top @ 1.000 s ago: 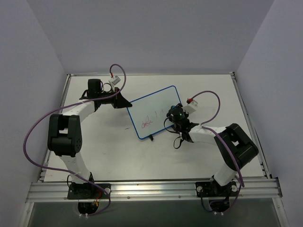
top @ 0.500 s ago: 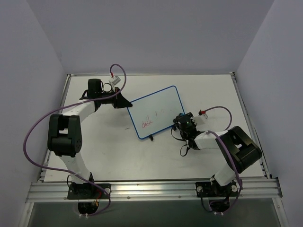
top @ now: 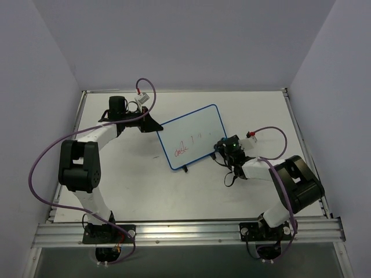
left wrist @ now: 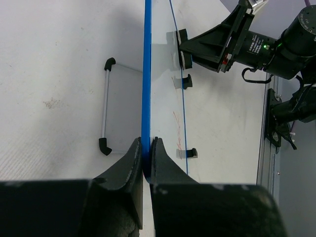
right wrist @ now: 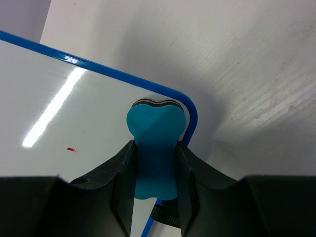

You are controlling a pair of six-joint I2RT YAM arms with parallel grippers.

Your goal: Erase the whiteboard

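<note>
Blue and bone-shaped, the eraser (right wrist: 154, 123) is clamped between the fingers of the right gripper (right wrist: 155, 146) and pressed on the whiteboard (top: 191, 138) at its rounded corner nearest the right arm. The board stands propped in the middle of the table (top: 145, 191) (red words are on its lower left part). Farther back, the left gripper (left wrist: 146, 144) pinches the board's blue frame edge.

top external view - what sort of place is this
Probably a robot lab test cell: a white table boxed in by plain walls, two arms bolted to a metal rail, and a small whiteboard as the prop.
</note>
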